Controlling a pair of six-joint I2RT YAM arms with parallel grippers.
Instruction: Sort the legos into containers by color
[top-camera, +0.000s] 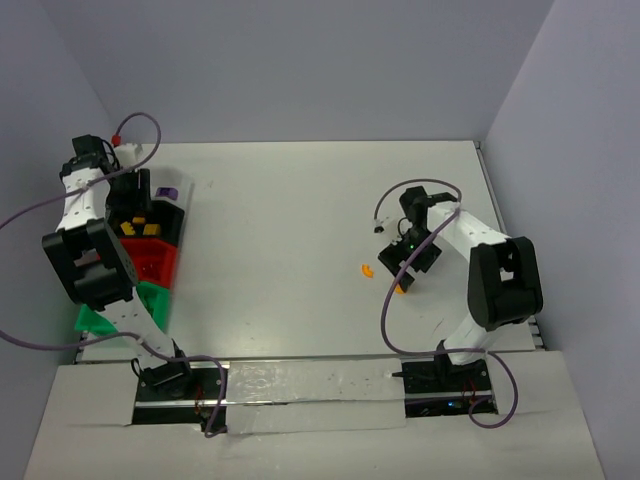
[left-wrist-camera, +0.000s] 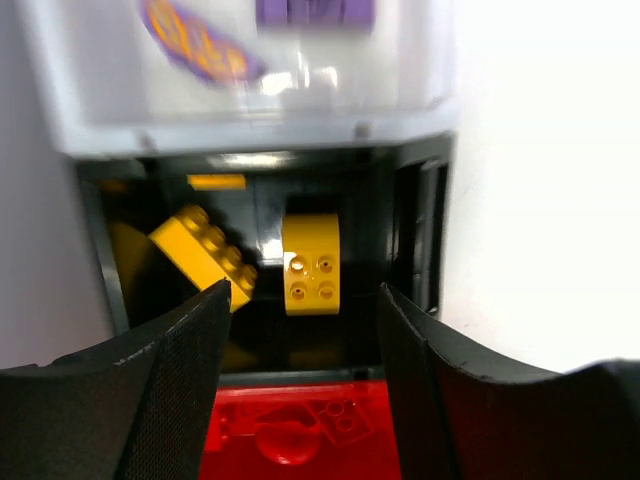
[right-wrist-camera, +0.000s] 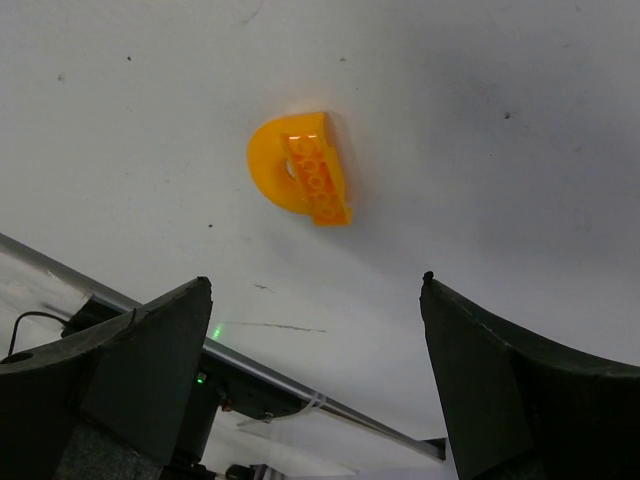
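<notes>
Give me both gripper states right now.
Left gripper: open, holding nothing, facing the black bin.
Right gripper: open, holding nothing; orange piece lies loose ahead of it.

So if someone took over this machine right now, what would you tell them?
Left fingers: open, empty, over the black bin, which holds yellow legos.
Right fingers: open, above an orange lego lying on the table.
Done: purple piece in the clear bin, red pieces in the red bin.
Left: the two orange legos.
</notes>
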